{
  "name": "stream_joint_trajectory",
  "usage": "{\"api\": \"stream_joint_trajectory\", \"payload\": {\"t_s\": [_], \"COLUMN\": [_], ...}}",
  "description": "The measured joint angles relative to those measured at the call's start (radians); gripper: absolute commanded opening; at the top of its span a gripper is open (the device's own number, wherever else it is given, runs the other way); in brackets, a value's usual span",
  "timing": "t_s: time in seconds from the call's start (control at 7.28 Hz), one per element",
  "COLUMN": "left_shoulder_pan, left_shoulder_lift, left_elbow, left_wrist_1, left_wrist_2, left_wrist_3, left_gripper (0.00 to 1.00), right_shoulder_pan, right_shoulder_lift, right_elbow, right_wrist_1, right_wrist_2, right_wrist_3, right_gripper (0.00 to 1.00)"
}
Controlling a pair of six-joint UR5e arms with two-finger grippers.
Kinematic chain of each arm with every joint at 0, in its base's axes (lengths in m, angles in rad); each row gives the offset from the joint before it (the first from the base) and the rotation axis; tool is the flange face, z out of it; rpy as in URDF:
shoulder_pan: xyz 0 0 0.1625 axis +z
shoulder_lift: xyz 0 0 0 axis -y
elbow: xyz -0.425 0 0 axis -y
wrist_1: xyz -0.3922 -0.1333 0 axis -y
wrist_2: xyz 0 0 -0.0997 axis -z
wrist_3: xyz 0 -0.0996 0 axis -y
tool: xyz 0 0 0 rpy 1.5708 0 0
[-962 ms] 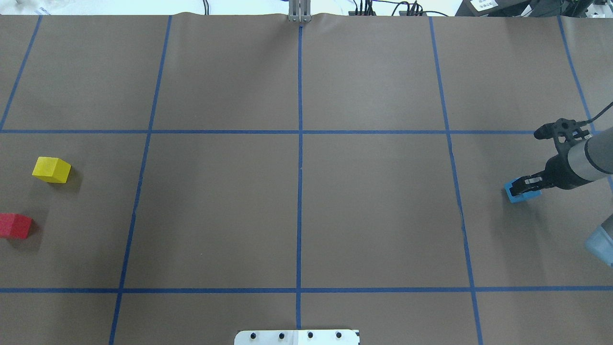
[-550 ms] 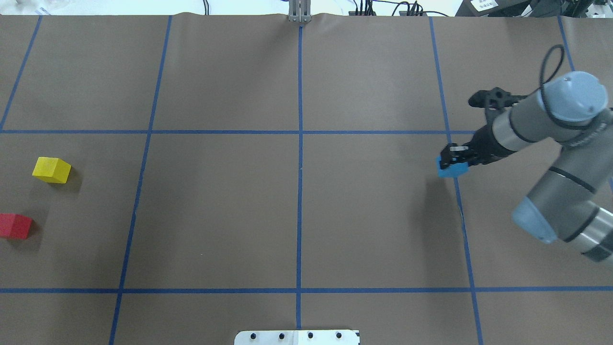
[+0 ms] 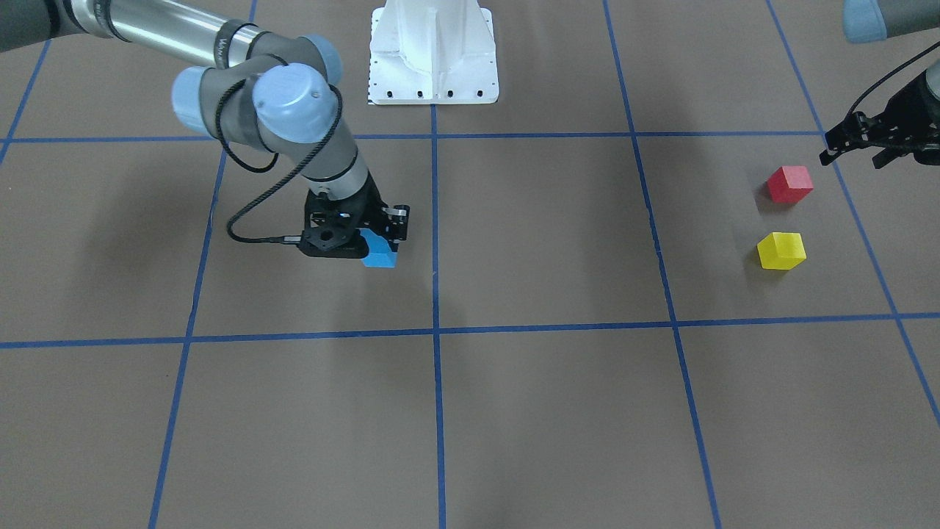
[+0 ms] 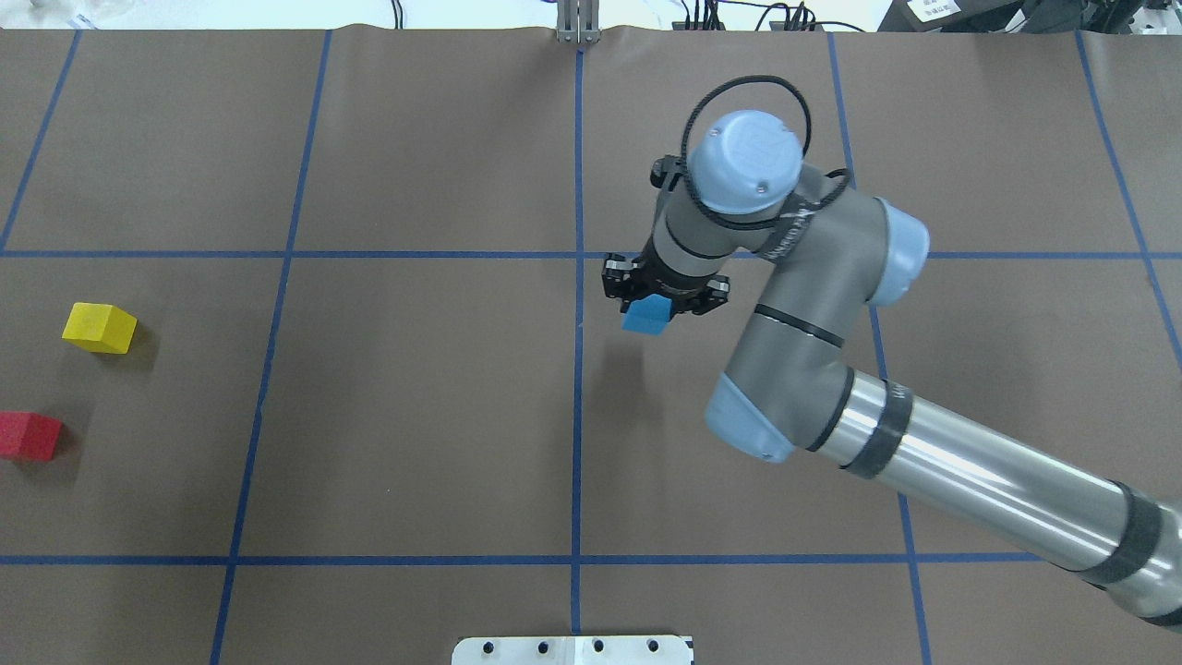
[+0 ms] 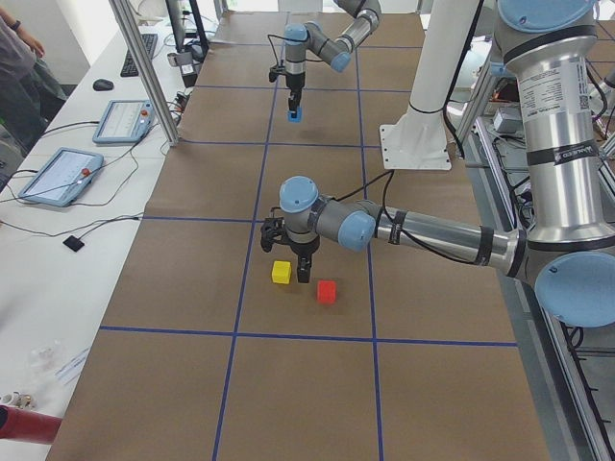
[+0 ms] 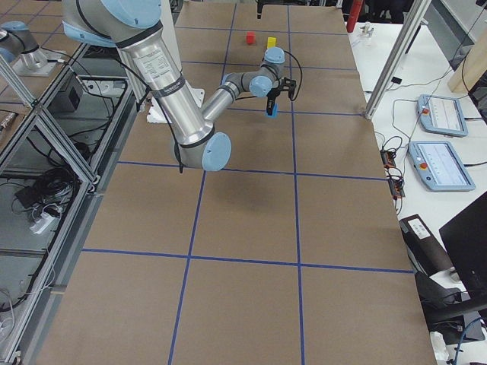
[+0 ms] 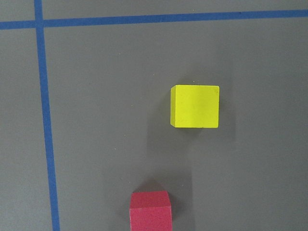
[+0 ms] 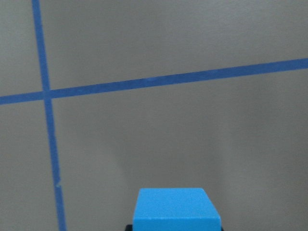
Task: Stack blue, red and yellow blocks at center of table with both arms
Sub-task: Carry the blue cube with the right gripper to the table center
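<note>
My right gripper point(image 4: 657, 303) is shut on the blue block point(image 4: 646, 316) and holds it a little above the table, just right of the centre tape line; the block also shows in the front view point(image 3: 380, 253) and the right wrist view point(image 8: 176, 210). The yellow block point(image 4: 99, 327) and the red block point(image 4: 30, 435) sit at the table's far left. My left gripper point(image 3: 852, 156) hovers beside the red block point(image 3: 789, 184) and looks open and empty. It is out of the overhead view. The left wrist view shows the yellow block point(image 7: 195, 106) and the red block point(image 7: 150, 211) below.
Blue tape lines divide the brown table into squares; two cross near the centre point(image 4: 579, 254). The white robot base point(image 3: 433, 51) stands at the table's near edge. Aluminium posts and tablets point(image 5: 60, 173) stand on a side desk beyond the far edge.
My right arm has carried the blue block from the table's far right leftward to just right of the centre line. The yellow and red blocks have not moved.
</note>
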Motion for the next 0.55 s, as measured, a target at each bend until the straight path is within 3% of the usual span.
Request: {"api": "stream_joint_trajectory", "payload": {"t_s": [0.27, 0.55], "left_shoulder_pan": [0.0, 0.0], "left_shoulder_lift": [-0.001, -0.001], "left_elbow": [-0.001, -0.003], "left_wrist_1": [0.0, 0.0], "left_wrist_2": [0.0, 0.0], "left_wrist_3": [0.0, 0.0], "left_gripper": [1.0, 1.0], "right_shoulder_pan": [-0.034, -0.062], "right_shoulder_lift": [0.103, 0.119], "right_elbow": [-0.113, -0.145], "right_wrist_1": [-0.001, 0.004], "right_wrist_2": [-0.038, -0.056], "right_wrist_3": [0.047, 0.049], "right_gripper": [0.0, 0.0]}}
